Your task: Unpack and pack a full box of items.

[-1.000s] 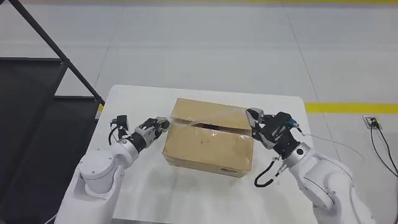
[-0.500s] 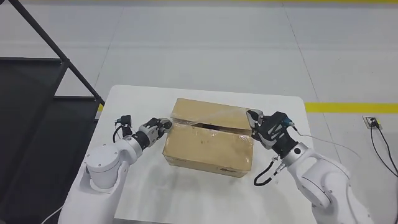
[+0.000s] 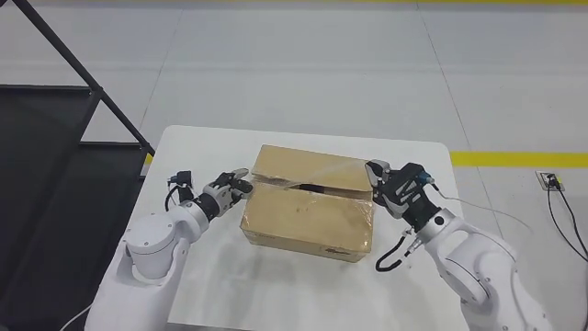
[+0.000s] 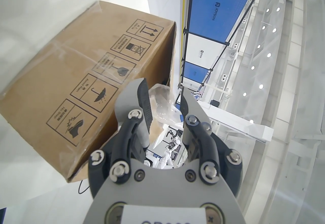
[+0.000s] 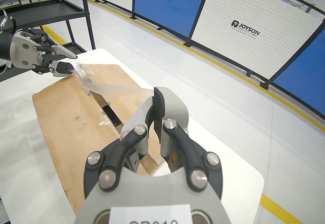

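Currently the brown cardboard box [image 3: 308, 216] sits mid-frame in the lower half of the top view, on the white table [image 3: 211, 276]. Long axis runs left-right, slightly skewed. Top flaps are mostly down, with a dark gap [image 5: 110, 114] open along the centre seam.

Left gripper [image 4: 163, 89] is at the box's left end, level with the top edge. Its fingers [image 4: 144, 103] are spread, and the crumpled end of a clear tape strip [image 5: 111, 88] sits between them. The tape touches at least one pad; can't tell if it's only stuck there.

Right gripper [image 3: 374, 173] is at the box's upper right corner. Its fingers [image 5: 175, 113] are pressed nearly together, pinching the other end of the tape.

Tape spans above the box top from one gripper to the other, lifted off the cardboard and roughly following the seam. Some clear film remains on the box sides.

Black metal rack [image 3: 46, 175] stands at the left edge of the top view, just beside the table.
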Controlling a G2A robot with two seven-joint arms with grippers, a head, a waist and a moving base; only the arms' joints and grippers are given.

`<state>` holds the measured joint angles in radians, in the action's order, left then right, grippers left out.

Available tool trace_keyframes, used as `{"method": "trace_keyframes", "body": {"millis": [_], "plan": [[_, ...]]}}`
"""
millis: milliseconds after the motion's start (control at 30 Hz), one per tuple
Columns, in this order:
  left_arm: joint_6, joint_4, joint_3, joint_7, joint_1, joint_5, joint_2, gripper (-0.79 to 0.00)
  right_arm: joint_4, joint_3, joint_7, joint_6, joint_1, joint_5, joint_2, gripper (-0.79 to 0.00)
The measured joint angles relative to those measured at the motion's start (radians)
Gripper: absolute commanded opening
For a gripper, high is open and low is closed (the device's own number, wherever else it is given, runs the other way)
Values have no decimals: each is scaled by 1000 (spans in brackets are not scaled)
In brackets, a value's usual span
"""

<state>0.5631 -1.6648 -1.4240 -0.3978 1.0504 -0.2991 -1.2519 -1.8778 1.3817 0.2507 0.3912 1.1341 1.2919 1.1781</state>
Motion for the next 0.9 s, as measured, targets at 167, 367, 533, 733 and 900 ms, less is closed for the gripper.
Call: {"method": "trace_keyframes", "body": {"millis": [167, 367, 533, 733, 900], "plan": [[-3, -14, -20, 0, 13, -4, 5, -477, 4, 1, -1, -2, -3, -4, -1, -785], [-9, -42, -56, -3, 37, -12, 12, -474, 10, 0, -3, -7, -8, -3, -1, -785], [-28, -103, -98, -9, 67, -46, 18, -514, 14, -5, 1, -5, -12, -2, -1, -785], [-36, -184, -101, 1, 96, -138, 14, -785, 16, -13, 1, -6, -13, -1, -1, -785], [-27, -133, -8, 58, 50, -104, 6, -785, 16, -18, 2, -4, -15, -1, -1, -785]]}}
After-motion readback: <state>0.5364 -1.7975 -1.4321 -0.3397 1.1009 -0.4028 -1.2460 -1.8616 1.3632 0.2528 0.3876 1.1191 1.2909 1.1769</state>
